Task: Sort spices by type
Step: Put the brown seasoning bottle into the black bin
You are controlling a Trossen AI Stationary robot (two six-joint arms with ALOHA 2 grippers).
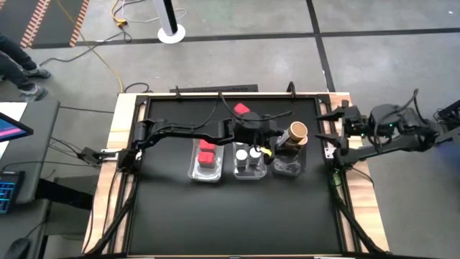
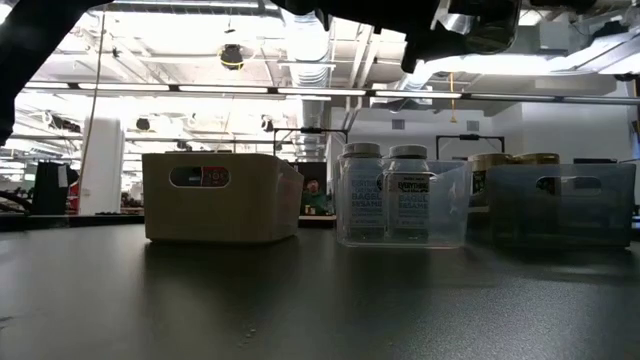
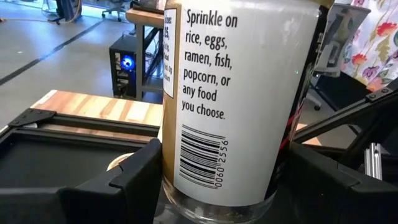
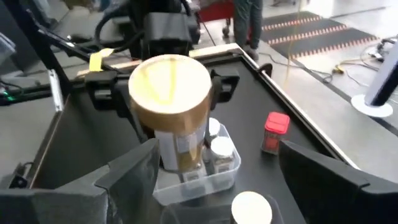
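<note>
From above, the black tabletop (image 1: pixel 215 216) has three clear trays in a row near the middle. The left tray (image 1: pixel 205 173) holds red boxes (image 1: pixel 207 152). The middle tray (image 1: pixel 248 173) holds two white-lidded jars (image 1: pixel 248 154). The right tray (image 1: pixel 287 168) sits under a tall jar with a tan lid (image 1: pixel 297 132). The left tool (image 1: pixel 282 139) reaches across from the left and pinches that tall jar on both sides. One more red box (image 1: pixel 241 109) sits alone on the tabletop behind the trays. The right tool (image 1: pixel 332 129) waits at the right edge of the tabletop, with its fingers spread and nothing between them.

From table height, a tan-looking bin (image 2: pixel 222 197) is on the left. The middle tray (image 2: pixel 404 205) shows the two white-lidded jars (image 2: pixel 384 190) side by side. The right tray (image 2: pixel 560 204) has brown-lidded jars (image 2: pixel 512 160) in it. Dark arm parts hang at the top.

From the left wrist, the tall jar (image 3: pixel 233 99) fills the view. Its white label has words and a bar code. The tool's dark fingers (image 3: pixel 134 177) press on each side of it.

From the right wrist, the tan lid (image 4: pixel 169 79) shows from the top, with the left tool (image 4: pixel 163 84) holding the jar over the trays. White lids (image 4: pixel 221 146) are just beside it, and the lone red box (image 4: pixel 275 130) stands farther off. The right tool's own fingers (image 4: pixel 130 174) are wide apart.
</note>
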